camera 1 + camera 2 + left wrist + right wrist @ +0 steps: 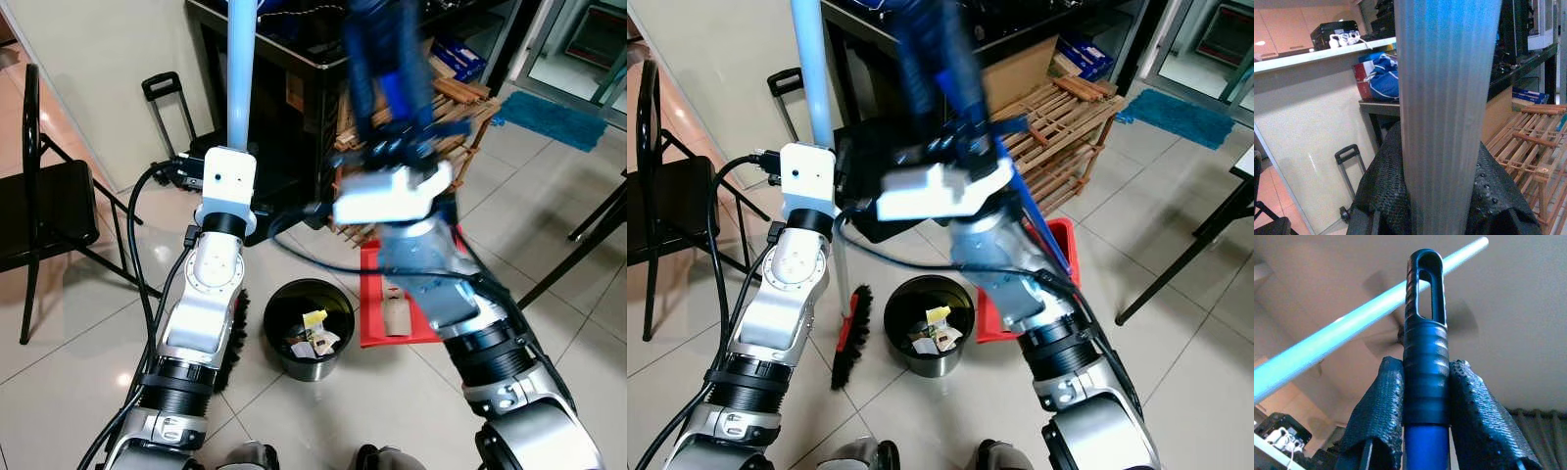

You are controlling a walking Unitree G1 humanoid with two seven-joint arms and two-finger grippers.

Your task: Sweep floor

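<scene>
The left gripper (1444, 215) is clamped round the pale broom pole (240, 69), which stands upright with its black brush (850, 338) on the tiled floor (69, 323), just left of the bin (310, 328). The right gripper (1426, 406) is closed on the dark grip at the top of a blue handle (945, 69), raised high. A red dustpan (387, 304) lies just right of the bin, near a wooden rack (1068, 127).

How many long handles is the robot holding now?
2: the pale blue broom pole in the left gripper, and the dark blue dustpan handle in the right gripper.
</scene>
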